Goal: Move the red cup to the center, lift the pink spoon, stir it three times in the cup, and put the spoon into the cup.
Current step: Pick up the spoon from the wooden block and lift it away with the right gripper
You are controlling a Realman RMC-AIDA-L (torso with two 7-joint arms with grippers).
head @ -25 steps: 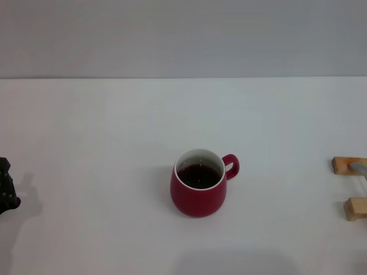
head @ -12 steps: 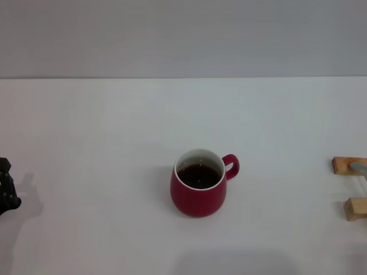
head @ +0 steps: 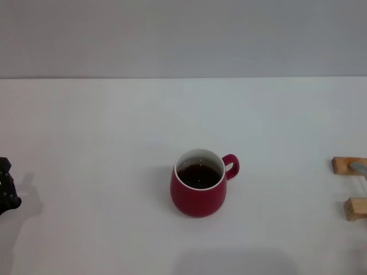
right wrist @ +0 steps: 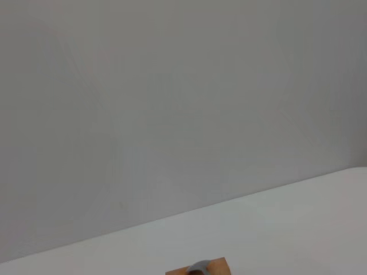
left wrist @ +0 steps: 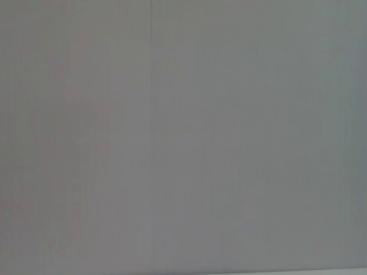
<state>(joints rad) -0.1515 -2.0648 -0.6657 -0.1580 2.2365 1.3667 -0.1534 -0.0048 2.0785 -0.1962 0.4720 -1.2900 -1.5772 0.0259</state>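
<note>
Although the rounded dark-red ceramic cup point(head: 198, 186), white inside and holding dark liquid, already stands about mid-counter in the head view, you have the spoon steps ahead of you. Its loop handle points toward the robot's right and slightly away.

Your left gripper point(head: 7, 189) shows only as a dark part at the left edge of the head view, low over the white counter point(head: 103, 132); the cup lies well apart from it, off to its right. Whether it is apart or together you cannot tell. Your right gripper is not in view at all, so its state cannot be told either.

The relation that matters is on the far right. There, two small tan wooden blocks point(head: 347, 165) point(head: 354, 208) sit one behind the other, and a grey metal piece point(head: 358, 167) rests on the farther one; it is probably the bowl of the pink spoon, though the pink handle is cut off by the frame edge. If so, the spoon's long axis likely runs across the two blocks, roughly toward and away from the robot. The right wrist view catches the same grey piece point(right wrist: 200, 267) on a block point(right wrist: 217, 267) close beneath it, so judge the right arm the nearer one for the pickup, with the cup then lying to that gripper's left.
</note>
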